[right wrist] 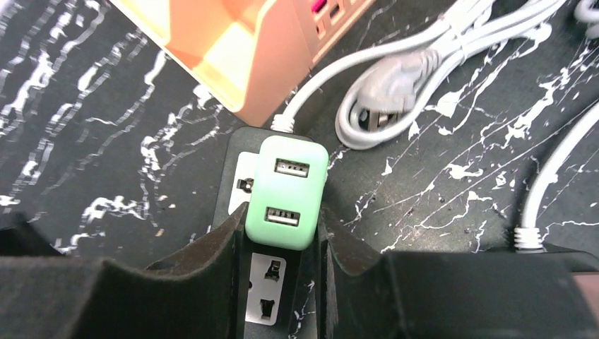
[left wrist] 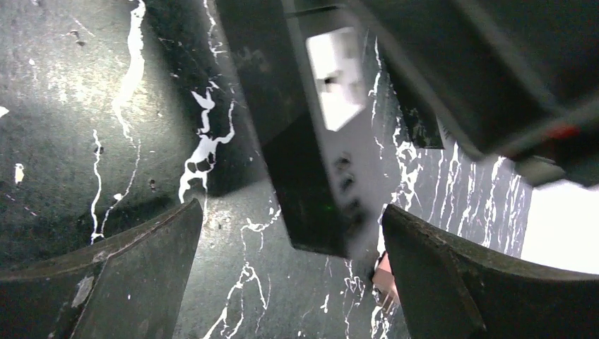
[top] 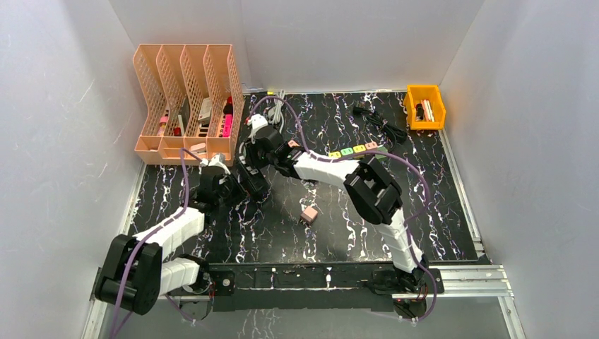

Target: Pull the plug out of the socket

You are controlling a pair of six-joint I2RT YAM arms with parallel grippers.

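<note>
A mint-green USB plug (right wrist: 286, 191) sits in a black power strip (right wrist: 267, 291) that lies left of the table's middle (top: 253, 178). My right gripper (right wrist: 281, 215) reaches over the strip in the top view (top: 265, 145). Its fingers (right wrist: 212, 247) press on both sides of the plug, shut on it. My left gripper (left wrist: 291, 207) is open. The near end of the strip (left wrist: 311, 183) lies between its wide-spread fingers (left wrist: 141, 268) without touching them. In the top view the left gripper (top: 229, 187) sits at the strip's left side.
An orange file rack (top: 187, 99) stands at the back left, close behind the strip (right wrist: 240, 49). A coiled white cable (right wrist: 395, 92) lies beside it. A pink block (top: 309, 214), a row of coloured blocks (top: 353, 150), a black cable (top: 378, 116) and a yellow bin (top: 424, 106) lie to the right.
</note>
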